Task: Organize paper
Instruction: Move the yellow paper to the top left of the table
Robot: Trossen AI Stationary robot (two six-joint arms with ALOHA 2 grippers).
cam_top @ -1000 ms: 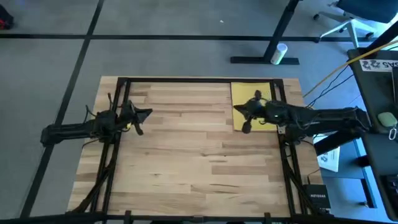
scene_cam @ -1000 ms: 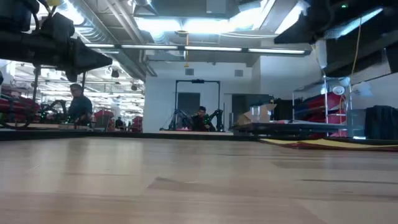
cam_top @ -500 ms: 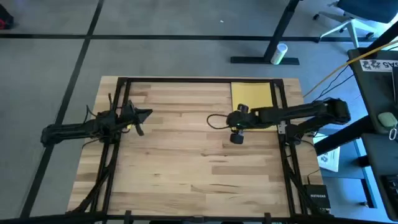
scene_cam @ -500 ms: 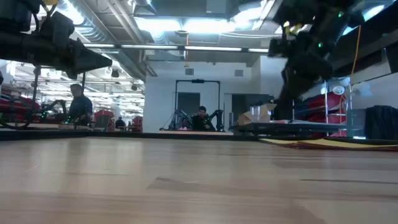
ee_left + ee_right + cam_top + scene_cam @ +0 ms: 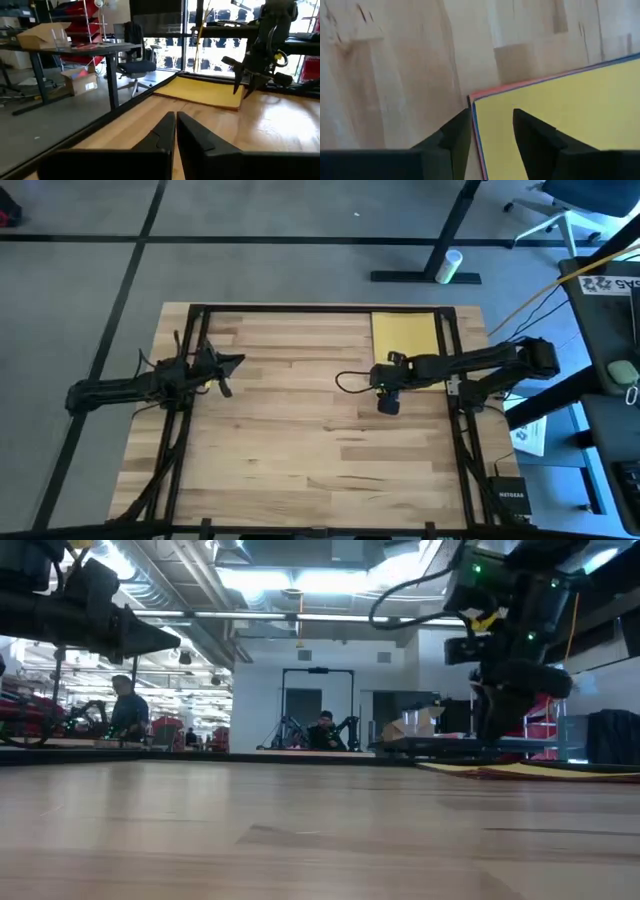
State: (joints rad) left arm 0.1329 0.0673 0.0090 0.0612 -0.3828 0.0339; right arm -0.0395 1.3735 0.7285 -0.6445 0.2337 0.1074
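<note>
Right wrist view: I see my right gripper (image 5: 490, 132) with jaws slightly apart, gripping nothing, poised over the near corner of the paper (image 5: 560, 115) — yellow sheet on top, blue and pink edges beneath. The stack lies at the table's (image 5: 300, 440) far right corner. My left gripper (image 5: 175, 131) — jaws closed — waits at the left edge.

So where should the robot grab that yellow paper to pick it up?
Probably at the stack's near corner, where the right gripper hovers, fingers open. The yellow sheet lies flat on the table, topping the stack; pink and blue edges peek out beneath. Coming from above at that corner, a fingertip might lift only the top sheet.
</note>
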